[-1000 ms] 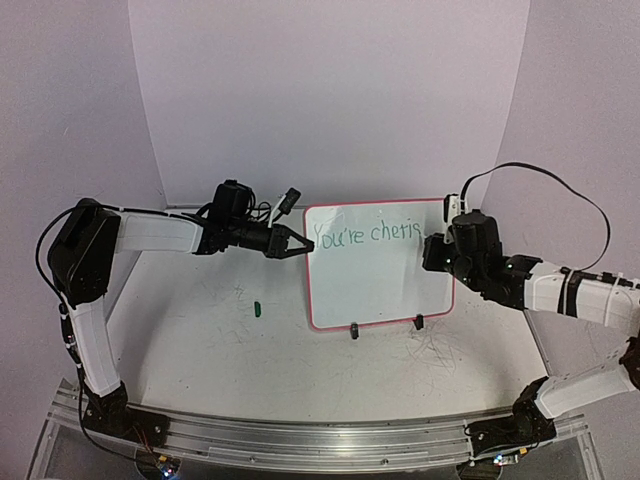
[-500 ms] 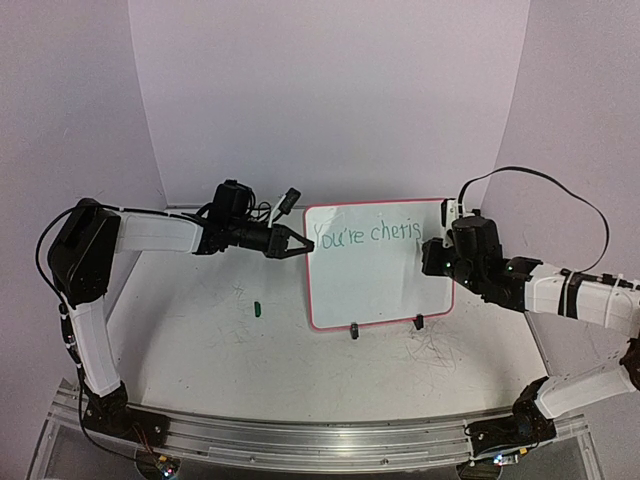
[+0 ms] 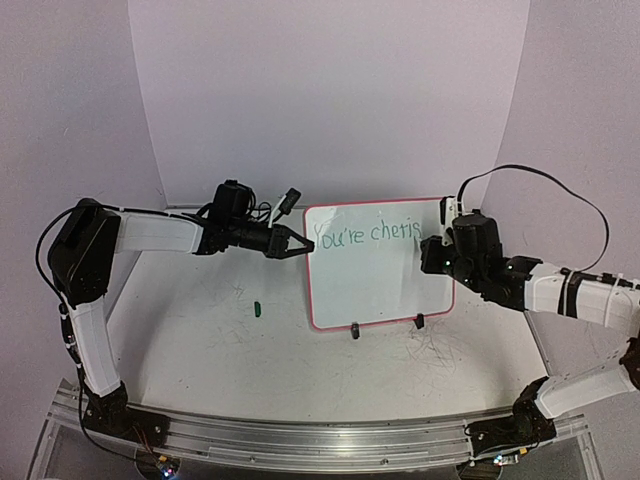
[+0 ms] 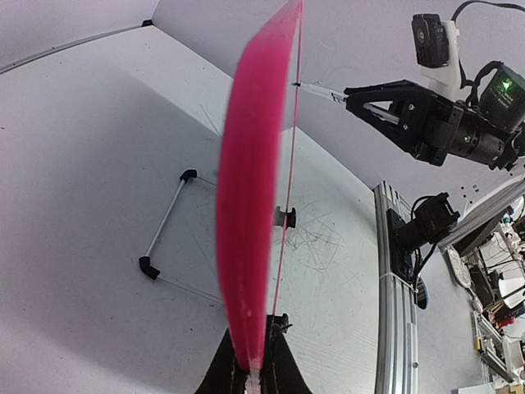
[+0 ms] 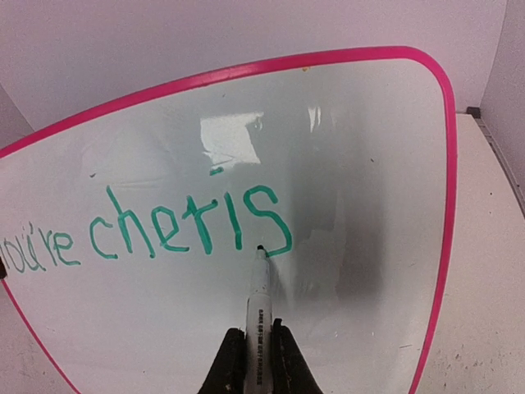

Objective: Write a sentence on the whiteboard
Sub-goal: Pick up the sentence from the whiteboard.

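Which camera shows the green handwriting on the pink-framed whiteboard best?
Right wrist view: the green handwriting is large and legible. The top view shows it small; the left wrist view sees the pink-framed whiteboard only edge-on.

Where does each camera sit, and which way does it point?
Top external: above and behind the arms, looking down on the table; both arms show, left gripper at the whiteboard's side, right gripper at its face.
Left wrist: looks along the whiteboard's pink edge, its own fingers clamping it.
Right wrist: faces the board; its fingers hold a marker at the sentence.
Shared: both wrist views show the marker.
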### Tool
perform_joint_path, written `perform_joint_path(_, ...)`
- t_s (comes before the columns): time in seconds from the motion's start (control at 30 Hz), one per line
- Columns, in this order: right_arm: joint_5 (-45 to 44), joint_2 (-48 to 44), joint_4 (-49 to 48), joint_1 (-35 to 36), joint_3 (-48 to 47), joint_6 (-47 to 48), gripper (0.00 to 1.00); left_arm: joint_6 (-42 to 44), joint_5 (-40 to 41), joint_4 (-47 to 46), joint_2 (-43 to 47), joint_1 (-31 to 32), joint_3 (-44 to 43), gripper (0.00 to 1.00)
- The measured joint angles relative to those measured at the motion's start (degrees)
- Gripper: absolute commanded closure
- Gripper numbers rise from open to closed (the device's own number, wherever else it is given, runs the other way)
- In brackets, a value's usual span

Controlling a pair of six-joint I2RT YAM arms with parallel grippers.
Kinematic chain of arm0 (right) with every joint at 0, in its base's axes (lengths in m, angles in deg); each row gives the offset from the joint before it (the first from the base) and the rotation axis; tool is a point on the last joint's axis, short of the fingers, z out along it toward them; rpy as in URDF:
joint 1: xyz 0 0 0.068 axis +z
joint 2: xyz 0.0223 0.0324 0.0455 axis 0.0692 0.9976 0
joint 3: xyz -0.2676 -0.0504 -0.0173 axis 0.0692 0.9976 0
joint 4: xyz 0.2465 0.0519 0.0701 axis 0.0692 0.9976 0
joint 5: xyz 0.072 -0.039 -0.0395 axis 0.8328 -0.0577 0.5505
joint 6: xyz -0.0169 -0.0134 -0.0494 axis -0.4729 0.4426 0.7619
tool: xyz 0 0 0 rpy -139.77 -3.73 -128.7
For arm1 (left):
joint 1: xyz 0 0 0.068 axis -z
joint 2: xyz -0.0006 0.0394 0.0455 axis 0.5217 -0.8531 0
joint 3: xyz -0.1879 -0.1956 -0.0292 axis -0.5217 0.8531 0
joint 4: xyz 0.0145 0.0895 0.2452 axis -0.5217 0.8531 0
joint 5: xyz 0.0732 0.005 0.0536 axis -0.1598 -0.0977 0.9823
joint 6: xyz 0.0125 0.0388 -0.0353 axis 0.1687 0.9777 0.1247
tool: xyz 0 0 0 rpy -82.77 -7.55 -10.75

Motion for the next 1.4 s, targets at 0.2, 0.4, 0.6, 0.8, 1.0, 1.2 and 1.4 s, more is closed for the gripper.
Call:
perform_joint_path(0.2,-0.1,-4.8,-0.2,-0.5,0.2,0.7,1.00,0.2,0.0,0.0,0.0,0.0,0.0,1.00)
perform_joint_path(0.4,0.2,-2.3,-0.4,-2.0,-0.7,1.7,1.00,0.2,0.0,0.0,0.0,0.0,0.0,1.00)
perform_joint_path(0.6,0.9,0.0,-0.5,-2.7,-2.4,2.6,1.00,0.2,0.0,0.1,0.2,0.1,0.0,1.00)
perform_joint_path(0.8,1.2,0.0,-1.0,-3.1,-3.4,3.0,1.00,0.2,0.1,0.2,0.3,0.2,0.0,1.00)
perform_joint_path(1.0,1.1,0.8,-1.4,-3.8,-3.4,3.1,1.00,0.2,0.2,0.2,0.3,0.2,0.0,1.00)
perform_joint_path(1.2,1.2,1.2,-1.7,-4.0,-3.4,3.1,1.00,0.1,0.5,0.2,0.3,0.2,0.0,1.00)
perform_joint_path(1.4,1.2,1.3,-1.7,-4.0,-3.4,3.1,1.00,0.1,0.6,0.2,0.3,0.2,0.0,1.00)
